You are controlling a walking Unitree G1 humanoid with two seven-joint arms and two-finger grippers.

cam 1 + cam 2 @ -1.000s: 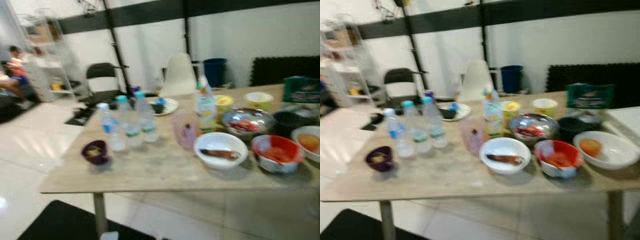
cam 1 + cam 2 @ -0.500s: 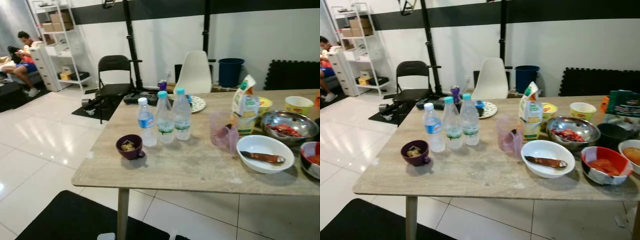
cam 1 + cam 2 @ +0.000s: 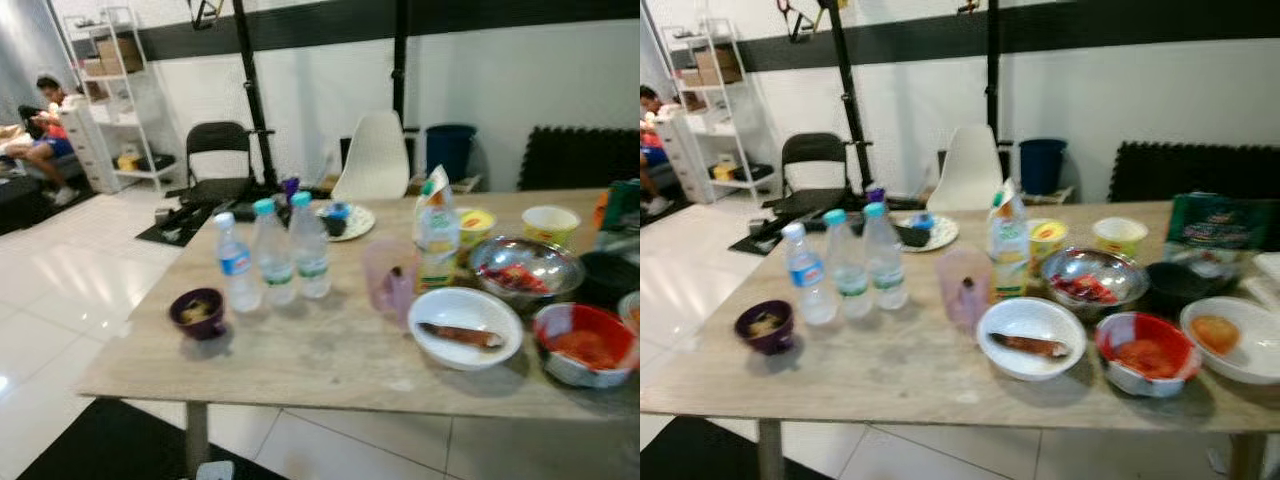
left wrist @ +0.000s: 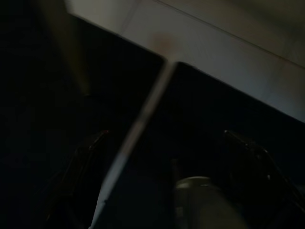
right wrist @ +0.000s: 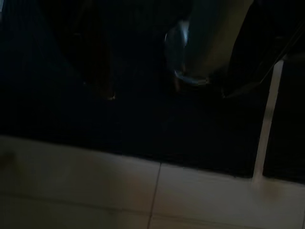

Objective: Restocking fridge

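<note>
Table [image 3: 890, 370], bottles [image 3: 847, 262] (claws hang below)

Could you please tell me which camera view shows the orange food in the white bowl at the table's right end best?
The right eye view: most of the white bowl shows there. The left eye view cuts it at the frame edge. Both wrist views show dark mat and floor tiles instead.

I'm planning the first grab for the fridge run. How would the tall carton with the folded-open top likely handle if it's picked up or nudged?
The carton stands tall on a narrow base, so a sideways nudge would probably tip it. Its top looks opened, so tilting it may spill. Card walls likely give under a hard squeeze; how full it is cannot be told. The pink cup and metal bowl stand close, leaving little room.
</note>
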